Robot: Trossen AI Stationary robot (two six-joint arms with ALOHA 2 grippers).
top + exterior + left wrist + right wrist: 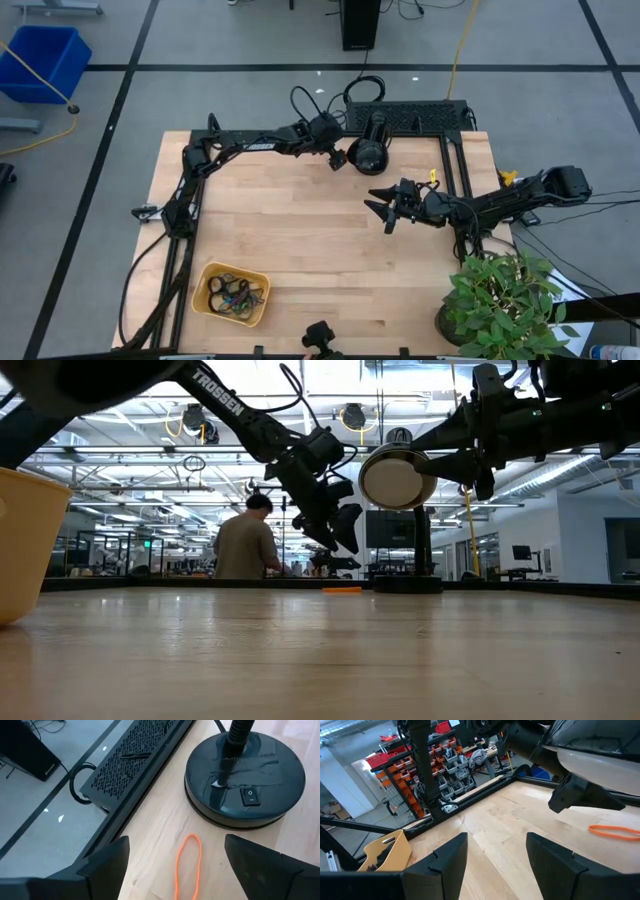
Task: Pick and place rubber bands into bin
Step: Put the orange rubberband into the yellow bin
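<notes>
A: What does the band look like?
B: One orange rubber band (189, 866), a thin, long, narrow loop lying flat on the wooden table (300, 220) near the lamp base (245, 777), at the far edge.
A: And the left gripper (175, 865)?
B: Above it, jaws spread, holding nothing.
A: The right gripper (385, 208)?
B: Mid-table, fingers apart, empty.
A: The bin (203, 301)?
B: Yellow-orange, at the near left, with a tangle of mixed-colour bands (235, 295) inside.
</notes>
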